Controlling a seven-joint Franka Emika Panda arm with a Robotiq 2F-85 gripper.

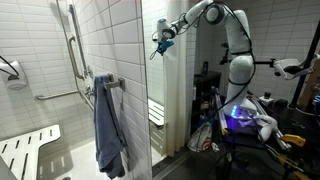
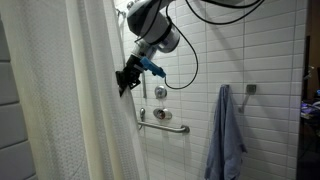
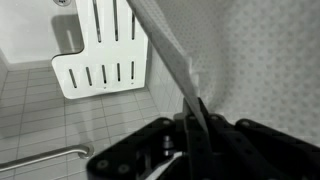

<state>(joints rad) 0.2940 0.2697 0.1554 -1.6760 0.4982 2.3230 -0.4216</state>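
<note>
The arm point(image 1: 236, 38) rises from its base, bends at a high elbow and reaches out sideways, well above the floor. Its wrist point(image 2: 155, 36) angles downward, so the gripper point(image 2: 126, 82) points down and off to one side. The gripper's fingers point(image 3: 203, 128) are pressed tightly together, with no gap between them.

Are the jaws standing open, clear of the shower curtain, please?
No, in the wrist view the gripper has its jaws shut on the edge of the shower curtain, which runs up from between them.
</note>
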